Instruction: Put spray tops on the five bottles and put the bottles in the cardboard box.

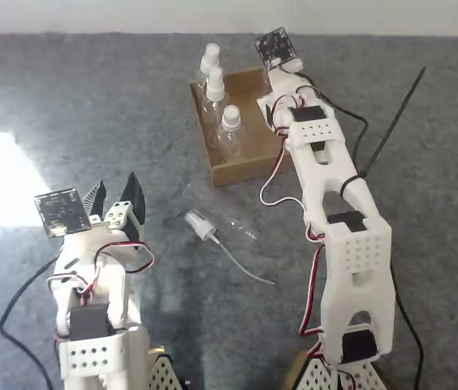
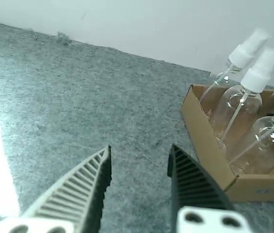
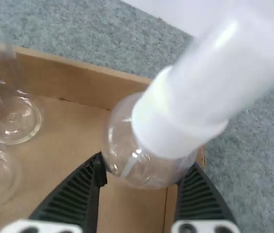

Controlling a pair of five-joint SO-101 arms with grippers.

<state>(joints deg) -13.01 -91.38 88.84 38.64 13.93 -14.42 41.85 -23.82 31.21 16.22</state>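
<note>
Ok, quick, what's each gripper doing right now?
Left gripper: open, holding nothing.
Right gripper: closed on a bottle with a spray top, at the cardboard box.

Grey felt mat (image 1: 66,89), white wall (image 2: 166,24)

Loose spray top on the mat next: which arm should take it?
Probably left. The left gripper is open and near the spray top; the right gripper holds a bottle over the cardboard box.

Grey felt table (image 1: 91,97), cardboard box (image 1: 241,172), loose spray top (image 1: 199,225)
</note>
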